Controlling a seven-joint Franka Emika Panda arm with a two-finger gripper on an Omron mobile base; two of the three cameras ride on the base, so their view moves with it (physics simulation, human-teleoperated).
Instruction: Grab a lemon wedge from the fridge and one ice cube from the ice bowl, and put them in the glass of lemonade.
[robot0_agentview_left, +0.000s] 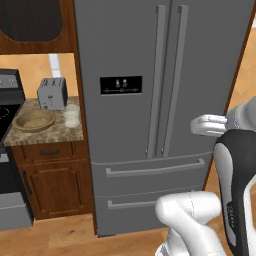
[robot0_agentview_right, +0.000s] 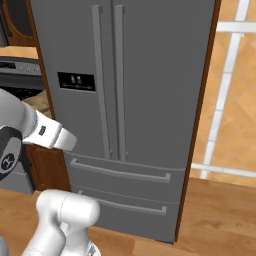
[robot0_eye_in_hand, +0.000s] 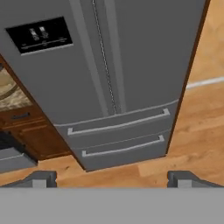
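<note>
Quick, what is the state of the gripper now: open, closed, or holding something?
Gripper: open, holding nothing, facing the closed fridge.

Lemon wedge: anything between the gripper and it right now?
Yes. Both fridge doors are closed, so the wedge cannot be seen. The open gripper faces the fridge front, apart from the handles. A door has to open first.

One fridge, two drawers, one toaster, one bowl, one glass.
</note>
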